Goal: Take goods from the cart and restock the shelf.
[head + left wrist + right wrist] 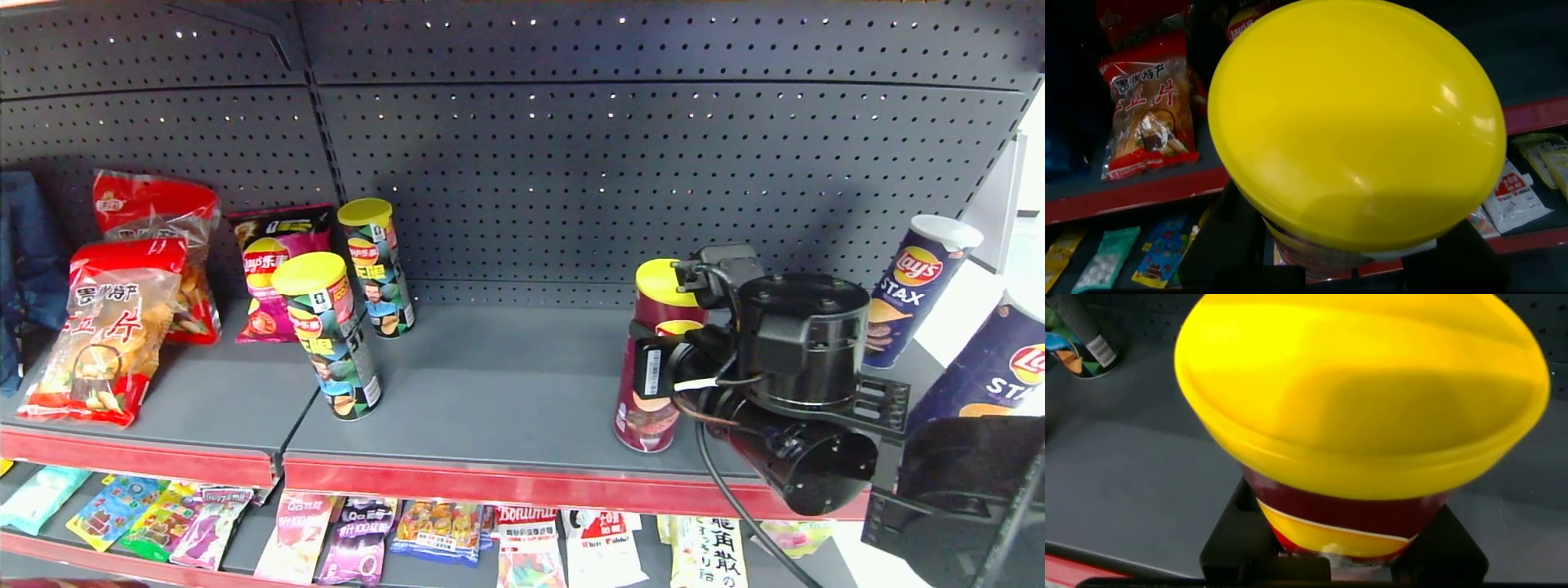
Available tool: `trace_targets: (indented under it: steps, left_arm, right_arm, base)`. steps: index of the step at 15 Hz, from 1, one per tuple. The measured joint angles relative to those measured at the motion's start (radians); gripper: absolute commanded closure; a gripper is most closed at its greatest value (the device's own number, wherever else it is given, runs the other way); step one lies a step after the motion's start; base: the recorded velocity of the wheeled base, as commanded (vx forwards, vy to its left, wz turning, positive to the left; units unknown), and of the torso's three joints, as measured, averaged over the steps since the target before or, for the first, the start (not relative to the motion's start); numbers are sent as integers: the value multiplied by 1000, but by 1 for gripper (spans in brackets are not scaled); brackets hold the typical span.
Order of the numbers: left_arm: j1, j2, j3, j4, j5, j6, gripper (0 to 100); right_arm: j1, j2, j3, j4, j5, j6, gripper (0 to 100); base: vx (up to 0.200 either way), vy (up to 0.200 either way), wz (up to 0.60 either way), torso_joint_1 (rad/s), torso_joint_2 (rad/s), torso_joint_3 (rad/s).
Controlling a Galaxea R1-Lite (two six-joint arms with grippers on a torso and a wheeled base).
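Holding a yellow-lidded can (1355,122) close under its camera, the left pincer (1347,265) seems to be closed on the can's body, though the wide lid hides most of the grip. It hangs in front of the shelf (506,384), probably so that this can is ready to be placed next.

Farther in, the right pincer (663,363) is closed around the middle of the red can (649,416). This can stands upright with its bottom on the shelf, near the front edge. The grip from the side holds it vertical, so I judge that it can be released there without falling.

Behind, to the left, stand two patterned cans (326,335) beside some snack bags (106,335). At the right end are two blue cans (922,286), well apart from the red one.
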Motion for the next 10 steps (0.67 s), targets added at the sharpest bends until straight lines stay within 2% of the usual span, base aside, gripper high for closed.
trace_targets:
  steps: [10]
  left_arm:
    - [0,-2,-5,0,0,0,100]
  right_arm:
    - [29,48,-6,-1,-57,41,100]
  base:
    - [0,0,0,0,0,0]
